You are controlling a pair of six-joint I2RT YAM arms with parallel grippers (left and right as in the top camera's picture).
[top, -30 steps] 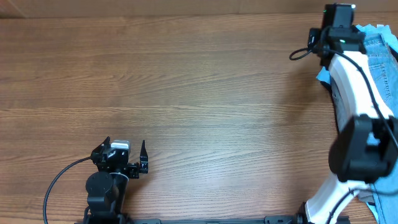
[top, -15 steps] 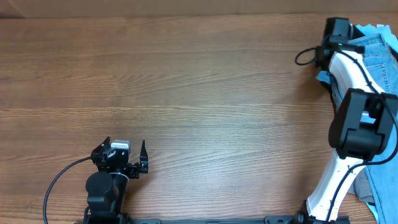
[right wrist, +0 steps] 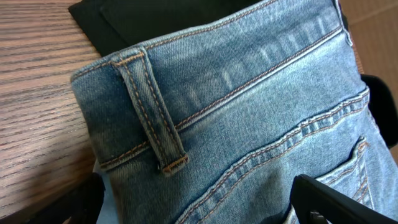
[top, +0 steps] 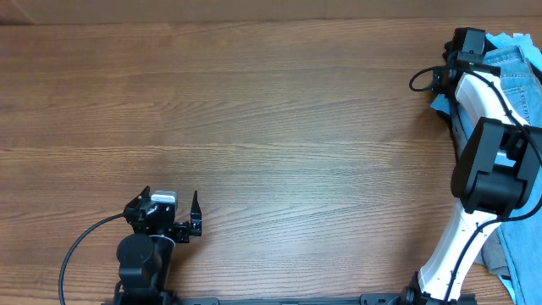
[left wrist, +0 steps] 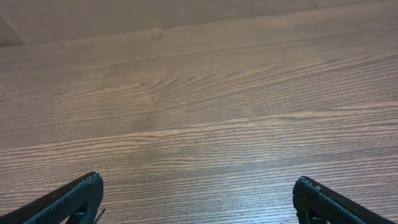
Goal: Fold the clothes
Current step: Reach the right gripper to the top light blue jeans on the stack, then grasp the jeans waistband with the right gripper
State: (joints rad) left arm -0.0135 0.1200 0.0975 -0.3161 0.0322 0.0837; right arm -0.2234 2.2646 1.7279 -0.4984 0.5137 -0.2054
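Jeans (top: 518, 74) sit at the far right edge of the table (top: 254, 127), mostly out of the overhead frame, so I can't tell how they're bunched or where the legs run. Right gripper (right wrist: 199, 208) is over the waistband end, jaws spread wide, one finger each side of the right wrist view, nothing pinched. Can't tell if the fingertips touch the denim. Below the camera: waistband, a belt loop (right wrist: 149, 106), and the corner of a back pocket (right wrist: 357, 177), so the seat side faces up here. Something black (right wrist: 155, 15) lies under or behind the waistband; could be another garment or a mat, can't say. Reading of the setup: right arm does the reach because the pile is on its side, and the wide jaws suit a thick doubled waistband seam. The band is a sensible grab point, being stiff and easy to drag without stretching. Left gripper (left wrist: 199, 202) is parked at the near edge by its base, jaws also spread, holding nothing, only bare wood ahead of it. Probably waiting, since the jeans are well out of its reach and the middle of the table is needed for laying them flat. Folding not started; the job now is getting the jeans to the centre. Risk: the black item gets dragged along.
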